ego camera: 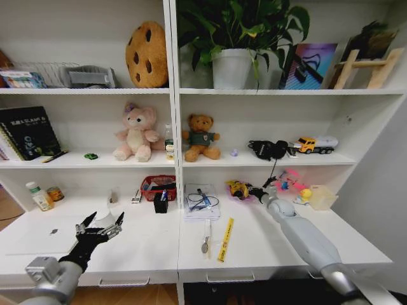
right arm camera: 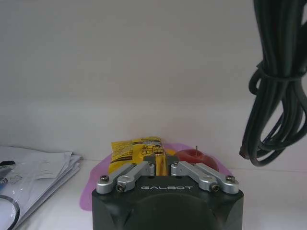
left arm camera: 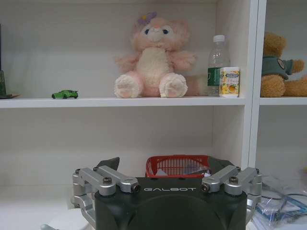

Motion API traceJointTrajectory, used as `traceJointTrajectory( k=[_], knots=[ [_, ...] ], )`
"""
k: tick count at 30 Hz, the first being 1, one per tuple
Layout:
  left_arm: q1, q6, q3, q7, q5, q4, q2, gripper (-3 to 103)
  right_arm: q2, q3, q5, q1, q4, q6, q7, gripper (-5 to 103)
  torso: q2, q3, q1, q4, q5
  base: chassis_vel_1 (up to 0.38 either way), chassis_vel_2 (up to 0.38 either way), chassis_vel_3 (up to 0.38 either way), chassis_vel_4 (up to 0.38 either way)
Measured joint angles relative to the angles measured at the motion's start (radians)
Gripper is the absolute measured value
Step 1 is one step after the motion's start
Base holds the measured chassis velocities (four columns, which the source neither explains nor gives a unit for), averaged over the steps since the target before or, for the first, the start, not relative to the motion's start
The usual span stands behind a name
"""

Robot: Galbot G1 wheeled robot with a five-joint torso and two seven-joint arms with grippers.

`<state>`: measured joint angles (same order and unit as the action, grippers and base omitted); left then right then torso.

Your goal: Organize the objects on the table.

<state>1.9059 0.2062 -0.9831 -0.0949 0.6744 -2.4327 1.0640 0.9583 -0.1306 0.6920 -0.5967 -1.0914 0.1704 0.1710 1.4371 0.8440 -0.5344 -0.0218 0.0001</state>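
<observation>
Plush toys: two, a pink plush (ego camera: 137, 132) and a brown bear (ego camera: 201, 136)
Cookie cushion (ego camera: 147, 54): one
Potted plant (ego camera: 233, 66): one
Red basket (ego camera: 159, 185): one
Toy cars: a green car (ego camera: 91, 155), a yellow truck (ego camera: 306, 145)
Water bottle (ego camera: 168, 137): one
Paper stack (ego camera: 201, 203): one

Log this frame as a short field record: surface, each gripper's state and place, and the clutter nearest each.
surface: white table under shelving
left gripper: open, above the table's left part
right gripper: shut on yellow packet, at the back of the table
near right: pink plate, red apple, paper stack
near left: red basket, laptop
</observation>
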Motion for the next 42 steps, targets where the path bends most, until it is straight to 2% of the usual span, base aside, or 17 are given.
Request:
traceJointTrajectory(
  k=[5,6,8,9,11,13,15,16,18,20,22,27,29,31,32,35,42],
  knots=[
    [0.000,0.000,0.000,0.000,0.000,0.000,0.000,100,-0.004,-0.041,-0.005,-0.040,-0.037,-0.003,0.000,30,0.000,0.000,0.000,0.0004,0.0000,0.000,0.000,0.000,0.000],
    [0.000,0.000,0.000,0.000,0.000,0.000,0.000,100,-0.004,-0.041,-0.005,-0.040,-0.037,-0.003,0.000,30,0.000,0.000,0.000,0.0004,0.0000,0.000,0.000,0.000,0.000],
    [0.000,0.000,0.000,0.000,0.000,0.000,0.000,100,-0.021,-0.147,0.015,-0.143,-0.177,0.044,-0.018,41,0.000,0.000,0.000,0.0007,-0.0003,0.000,0.000,0.000,0.000],
    [0.000,0.000,0.000,0.000,0.000,0.000,0.000,100,-0.021,-0.147,0.015,-0.143,-0.177,0.044,-0.018,41,0.000,0.000,0.000,0.0007,-0.0003,0.000,0.000,0.000,0.000],
    [0.000,0.000,0.000,0.000,0.000,0.000,0.000,100,-0.035,-0.219,0.059,-0.251,-0.287,0.100,-0.066,51,0.000,0.000,0.000,0.0001,-0.0004,0.000,0.000,0.000,0.000],
    [0.000,0.000,0.000,0.000,0.000,0.000,0.000,100,-0.044,-0.268,0.068,-0.330,-0.354,0.114,-0.100,51,0.000,0.000,0.000,-0.0006,0.0006,0.000,0.000,0.000,0.000],
    [0.000,0.000,0.000,0.000,0.000,0.000,0.000,100,-0.052,-0.347,0.053,-0.437,-0.454,0.107,-0.119,68,0.000,0.000,0.000,-0.0005,0.0000,0.000,0.000,0.000,0.000],
    [0.000,0.000,0.000,0.000,0.000,0.000,0.000,100,-0.052,-0.347,0.053,-0.437,-0.454,0.107,-0.119,68,0.000,0.000,0.000,-0.0005,0.0000,0.000,0.000,0.000,0.000],
    [0.000,0.000,0.000,0.000,0.000,0.000,0.000,100,-0.057,-0.419,0.065,-0.559,-0.581,0.080,-0.150,79,0.000,0.000,0.000,0.0005,-0.0002,0.000,0.000,0.000,0.000],
    [0.000,0.000,0.000,0.000,0.000,0.000,0.000,100,-0.058,-0.452,0.067,-0.628,-0.649,0.062,-0.170,79,0.000,0.000,0.000,0.0006,-0.0001,0.000,0.000,0.000,0.000],
    [0.000,0.000,0.000,0.000,0.000,0.000,0.000,100,-0.046,-0.534,0.080,-0.761,-0.783,0.063,-0.219,94,0.000,0.000,0.000,0.0004,-0.0005,0.000,0.000,0.000,0.000],
    [0.000,0.000,0.000,0.000,0.000,0.000,0.000,100,0.015,-0.640,0.082,-0.925,-0.954,0.096,-0.287,100,0.000,0.000,0.000,0.0001,-0.0002,0.000,0.000,0.000,0.000],
    [0.000,0.000,0.000,0.000,0.000,0.000,0.000,100,0.051,-0.672,0.060,-0.995,-1.009,0.073,-0.275,100,0.000,0.000,0.000,0.0005,-0.0003,0.000,0.000,0.000,0.000],
    [0.000,0.000,0.000,0.000,0.000,0.000,0.000,100,0.130,-0.716,-0.073,-1.111,-1.065,-0.041,-0.204,100,0.000,0.000,0.000,0.0000,-0.0004,0.000,0.000,0.000,0.000],
    [0.000,0.000,0.000,0.000,0.000,0.000,0.000,100,0.130,-0.716,-0.073,-1.111,-1.065,-0.041,-0.204,100,0.000,0.000,0.000,0.0000,-0.0004,0.000,0.000,0.000,0.000],
    [0.000,0.000,0.000,0.000,0.000,0.000,0.000,100,0.220,-0.759,-0.191,-1.218,-1.112,-0.185,-0.076,100,0.000,0.000,0.000,0.0000,-0.0005,0.000,0.000,0.000,0.000],
    [0.000,0.000,0.000,0.000,0.000,0.000,0.000,100,0.307,-0.724,-0.257,-1.306,-1.178,-0.260,-0.022,100,0.000,0.000,0.000,0.0005,-0.0003,0.000,0.000,0.000,0.000]
  ],
)
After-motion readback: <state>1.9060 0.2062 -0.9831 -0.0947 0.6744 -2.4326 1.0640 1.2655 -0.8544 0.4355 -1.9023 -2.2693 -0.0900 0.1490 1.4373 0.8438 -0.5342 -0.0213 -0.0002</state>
